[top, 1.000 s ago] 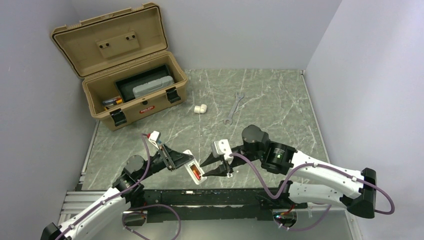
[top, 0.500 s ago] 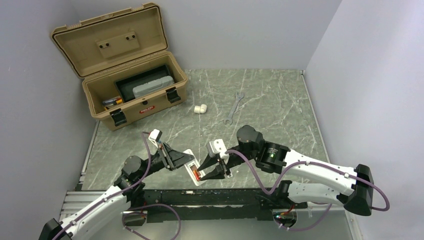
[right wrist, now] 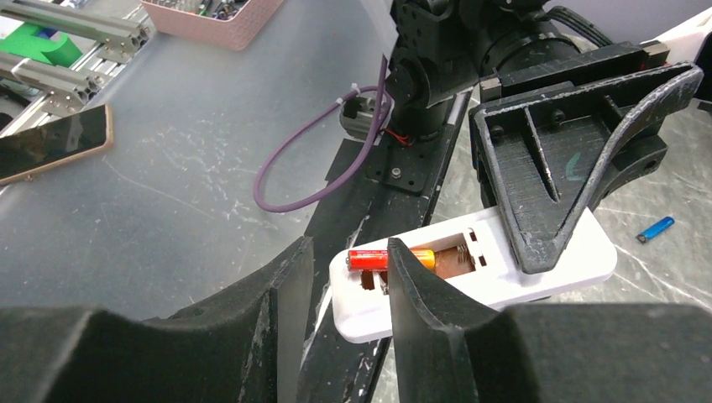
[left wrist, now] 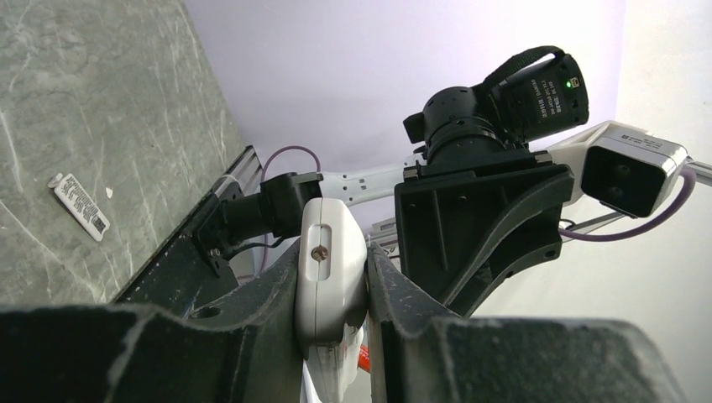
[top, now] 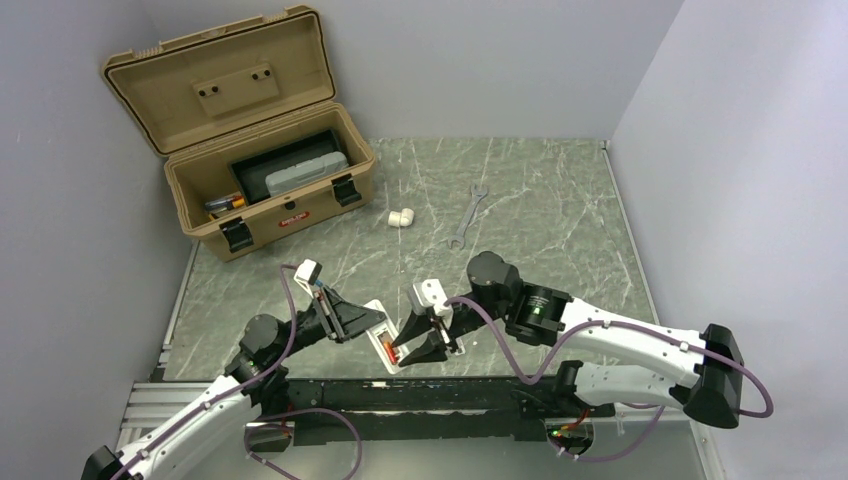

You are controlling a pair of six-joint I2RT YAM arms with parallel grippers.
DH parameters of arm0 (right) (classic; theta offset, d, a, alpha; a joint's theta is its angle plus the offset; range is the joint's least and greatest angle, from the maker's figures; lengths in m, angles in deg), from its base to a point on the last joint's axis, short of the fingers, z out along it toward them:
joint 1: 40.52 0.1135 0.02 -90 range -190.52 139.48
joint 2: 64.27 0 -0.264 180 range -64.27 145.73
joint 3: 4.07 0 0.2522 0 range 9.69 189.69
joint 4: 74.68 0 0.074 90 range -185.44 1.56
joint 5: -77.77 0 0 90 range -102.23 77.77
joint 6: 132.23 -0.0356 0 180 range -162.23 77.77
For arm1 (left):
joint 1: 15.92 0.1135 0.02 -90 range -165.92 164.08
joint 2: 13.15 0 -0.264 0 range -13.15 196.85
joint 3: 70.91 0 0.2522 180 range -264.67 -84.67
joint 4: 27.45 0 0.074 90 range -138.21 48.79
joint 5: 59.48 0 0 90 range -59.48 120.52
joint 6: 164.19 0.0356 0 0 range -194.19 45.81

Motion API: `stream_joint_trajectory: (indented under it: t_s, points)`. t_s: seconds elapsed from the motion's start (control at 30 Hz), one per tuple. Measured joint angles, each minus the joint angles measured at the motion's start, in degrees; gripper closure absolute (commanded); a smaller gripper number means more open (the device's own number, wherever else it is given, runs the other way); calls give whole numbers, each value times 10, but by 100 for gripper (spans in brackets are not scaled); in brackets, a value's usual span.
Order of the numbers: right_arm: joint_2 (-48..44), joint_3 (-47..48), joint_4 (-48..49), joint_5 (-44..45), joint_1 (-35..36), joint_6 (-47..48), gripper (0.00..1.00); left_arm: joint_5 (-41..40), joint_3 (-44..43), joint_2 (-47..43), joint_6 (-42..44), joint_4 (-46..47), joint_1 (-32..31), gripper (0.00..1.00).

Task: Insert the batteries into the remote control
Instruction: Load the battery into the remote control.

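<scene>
The left gripper (left wrist: 332, 281) pinches the remote (right wrist: 579, 252) while the spread right gripper (right wrist: 348, 249) hovers by a seemingly half-seated battery (right wrist: 374, 259), which a skewed push may pop out.

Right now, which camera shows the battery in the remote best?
Right wrist: the battery lies close and clear in the recess of the remote control. Top external shows only an orange speck; left wrist barely a sliver.

Robotics lab test cell: 2 robot arms (top: 620, 335) bolted to a black rail (top: 450, 392) at the edge of a marble-patterned table (top: 540, 200), boxed in by plain lilac walls (top: 700, 100); alongside, a grey bench (right wrist: 168, 168) carries aluminium framing (right wrist: 75, 29), a pink parts basket (right wrist: 222, 21) and a phone (right wrist: 50, 143).
</scene>
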Motion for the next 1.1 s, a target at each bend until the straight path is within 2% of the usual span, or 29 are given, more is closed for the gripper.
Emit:
stream_joint_trajectory:
  t_s: [0.43, 1.1]
  points:
    - [28, 0, 35, -24, 0, -21, 53, 0, 0, 1, 1, -6, 0, 100]
    - [47, -27, 61, -27, 0, -27, 53, -2, 0, 1, 1, -7, 0, 100]
